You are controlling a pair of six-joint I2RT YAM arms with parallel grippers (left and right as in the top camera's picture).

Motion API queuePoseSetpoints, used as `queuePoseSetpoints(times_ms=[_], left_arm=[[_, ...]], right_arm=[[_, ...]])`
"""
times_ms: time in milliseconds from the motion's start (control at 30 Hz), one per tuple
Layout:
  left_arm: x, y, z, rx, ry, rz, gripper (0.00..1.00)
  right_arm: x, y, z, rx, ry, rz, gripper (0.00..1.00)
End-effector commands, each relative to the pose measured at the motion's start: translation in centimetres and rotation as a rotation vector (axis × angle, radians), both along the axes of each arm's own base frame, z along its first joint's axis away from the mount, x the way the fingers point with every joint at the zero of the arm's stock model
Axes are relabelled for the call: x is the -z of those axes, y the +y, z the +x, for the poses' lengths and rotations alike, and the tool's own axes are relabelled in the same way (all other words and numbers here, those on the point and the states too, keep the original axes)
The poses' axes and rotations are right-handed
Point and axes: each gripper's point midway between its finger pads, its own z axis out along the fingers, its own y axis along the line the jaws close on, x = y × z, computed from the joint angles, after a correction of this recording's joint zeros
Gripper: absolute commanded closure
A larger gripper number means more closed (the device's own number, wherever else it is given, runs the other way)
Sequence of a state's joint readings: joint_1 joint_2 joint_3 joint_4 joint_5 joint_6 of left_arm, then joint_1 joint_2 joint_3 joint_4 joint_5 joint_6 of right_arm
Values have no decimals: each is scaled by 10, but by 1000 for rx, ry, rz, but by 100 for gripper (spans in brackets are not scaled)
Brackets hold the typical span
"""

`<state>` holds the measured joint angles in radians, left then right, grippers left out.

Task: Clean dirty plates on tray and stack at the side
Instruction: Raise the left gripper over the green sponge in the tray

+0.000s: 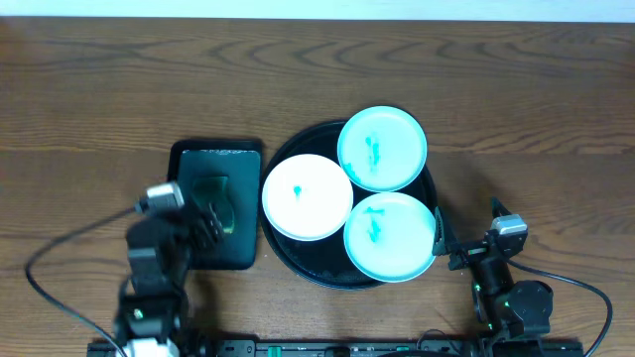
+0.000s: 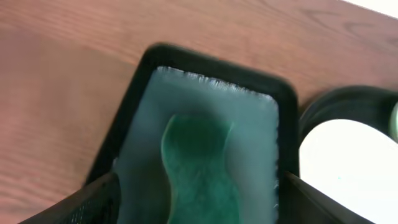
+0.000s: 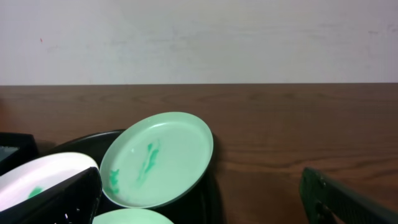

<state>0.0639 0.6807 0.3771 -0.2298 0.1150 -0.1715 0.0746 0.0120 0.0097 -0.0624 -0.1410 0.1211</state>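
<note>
I've got both arms crouched low, left gripper [image 1: 210, 226] and right gripper [image 1: 464, 233] both gaping wide, gripping nothing.

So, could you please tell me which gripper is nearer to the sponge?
Left. The left gripper hovers at the near edge of the sponge, over the small tray; the right gripper is far across, beyond the round black tray.
</note>
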Motion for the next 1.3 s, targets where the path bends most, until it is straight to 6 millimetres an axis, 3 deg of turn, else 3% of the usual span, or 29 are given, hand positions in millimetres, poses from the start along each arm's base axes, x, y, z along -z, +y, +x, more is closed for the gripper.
queuePoseSetpoints(times_ms=[0, 200, 433, 933, 1000, 1267], left_arm=[[-39, -8, 23, 59, 24, -22, 18], [-67, -25, 35, 130, 283, -122, 18], [-78, -27, 18, 115, 562, -159, 18], [-75, -27, 12, 113, 592, -163, 18], [-75, -27, 12, 113, 592, -163, 18], [-75, -27, 12, 113, 591, -163, 18]], right_arm=[[2, 1, 0, -5, 0, -10, 1], [2, 1, 0, -5, 0, -11, 1], [2, 1, 0, -5, 0, -11, 1], [2, -5, 1, 29, -4, -29, 1], [-5, -8, 2, 50, -26, -2, 1], [-37, 14, -7, -81, -50, 78, 1]])
